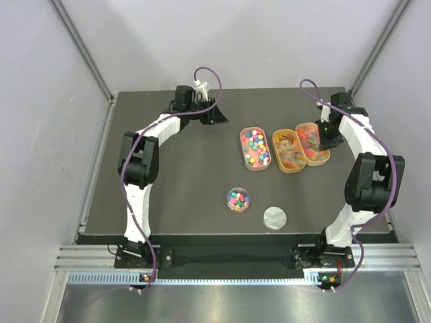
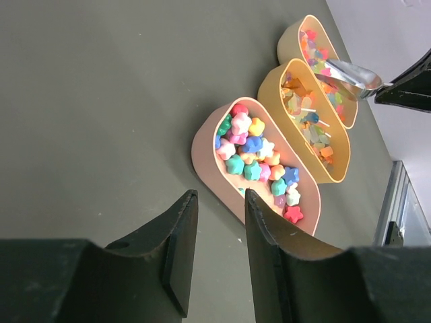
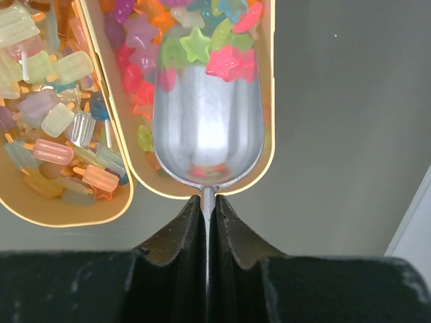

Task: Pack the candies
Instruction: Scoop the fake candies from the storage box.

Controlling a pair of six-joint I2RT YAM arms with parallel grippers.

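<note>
**Item:** star candies (image 3: 202, 40), translucent, in red, green and orange, lying in the far-right tray (image 3: 271, 94) of three oval trays. They are sitting directly ahead of the scoop's mouth, with a few pieces riding on its front lip. The bowl behind them is showing mostly bare metal.

**Tool:** metal scoop (image 3: 205, 128), its long axis running along the tray's long axis. The handle is pointing back into the right hand (image 3: 207, 215), which is clenching the thin stem between closed fingers.

**Neighbours:** the middle tray (image 2: 266, 101) is holding popsicle candies (image 3: 57, 121). The third tray (image 2: 202, 145) is holding opaque star pieces.

**Likely destination:** a round clear jar (image 1: 238, 199), already carrying multicoloured pieces. It is standing on the desk (image 1: 188, 175) toward the near edge, well apart from the trays, with its lid (image 1: 275, 217) lying off near it.

**Other arm:** the left hand (image 2: 219, 202) is hanging released, fingers apart and gripping nothing, at the desk's far side. The right arm is working nearer the candies.
</note>
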